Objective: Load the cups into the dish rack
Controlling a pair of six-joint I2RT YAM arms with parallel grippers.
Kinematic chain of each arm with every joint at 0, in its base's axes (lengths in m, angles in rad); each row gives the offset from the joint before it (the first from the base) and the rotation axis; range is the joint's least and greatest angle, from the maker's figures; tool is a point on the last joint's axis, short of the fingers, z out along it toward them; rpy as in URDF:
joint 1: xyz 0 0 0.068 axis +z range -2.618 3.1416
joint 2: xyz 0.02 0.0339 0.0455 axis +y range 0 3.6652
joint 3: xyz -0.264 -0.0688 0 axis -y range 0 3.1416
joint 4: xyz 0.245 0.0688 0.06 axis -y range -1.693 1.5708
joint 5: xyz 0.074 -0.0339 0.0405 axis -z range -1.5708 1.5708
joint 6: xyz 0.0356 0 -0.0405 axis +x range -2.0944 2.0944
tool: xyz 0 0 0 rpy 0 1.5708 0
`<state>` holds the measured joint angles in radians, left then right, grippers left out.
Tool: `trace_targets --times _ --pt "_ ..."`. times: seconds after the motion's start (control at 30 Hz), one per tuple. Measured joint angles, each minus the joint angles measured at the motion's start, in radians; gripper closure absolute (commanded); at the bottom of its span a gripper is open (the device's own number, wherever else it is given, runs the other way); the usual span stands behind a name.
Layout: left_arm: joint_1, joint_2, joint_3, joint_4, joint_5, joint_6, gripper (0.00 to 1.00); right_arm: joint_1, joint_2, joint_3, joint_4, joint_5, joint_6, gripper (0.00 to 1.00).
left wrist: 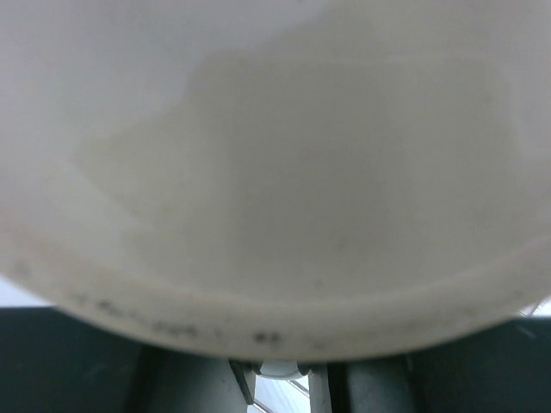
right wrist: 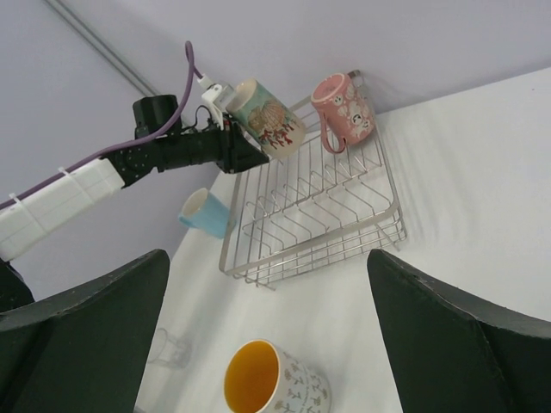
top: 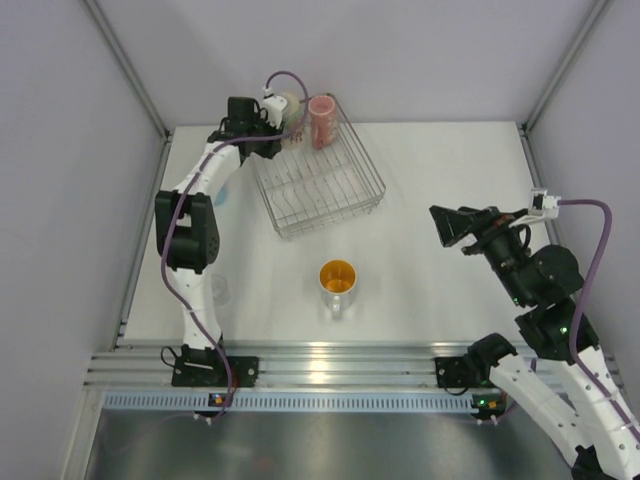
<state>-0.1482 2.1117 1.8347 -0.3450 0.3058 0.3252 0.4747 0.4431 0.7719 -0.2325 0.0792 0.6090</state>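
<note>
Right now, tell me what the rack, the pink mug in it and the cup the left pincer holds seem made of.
The dish rack: thin silvery wire, shiny, apparently metal. The pink mug: glossy, with printed pale figures, probably glazed ceramic. The cream cup in the left pincer: smooth opaque wall with printed figures, likely ceramic too, though plastic is possible.

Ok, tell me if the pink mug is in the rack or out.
In: the pink mug stands inside the dish rack's far corner, within its wire sides.

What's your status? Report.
Left gripper shut on cream cup over dish rack corner. Right gripper open, empty. Pink mug racked; speckled mug, blue cup on table. Nothing blocking.
</note>
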Motion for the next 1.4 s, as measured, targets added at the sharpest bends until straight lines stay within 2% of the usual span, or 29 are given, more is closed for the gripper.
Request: trace_targets --times 0.87,1.07,1.27,1.4 --pt "0.013 0.192 0.109 0.046 -0.087 0.046 0.99 0.000 0.072 -0.026 0.007 0.027 -0.042 0.01" --pt "0.015 0.204 0.110 0.068 -0.113 0.051 0.81 0.000 0.084 -0.027 0.008 0.028 -0.042 0.01" --pt "0.017 0.221 0.111 0.092 -0.140 0.051 0.73 0.000 0.084 -0.035 0.012 0.028 -0.041 0.01" --pt "0.019 0.224 0.113 0.105 -0.143 0.050 0.62 0.000 0.085 -0.042 0.015 0.028 -0.041 0.01"
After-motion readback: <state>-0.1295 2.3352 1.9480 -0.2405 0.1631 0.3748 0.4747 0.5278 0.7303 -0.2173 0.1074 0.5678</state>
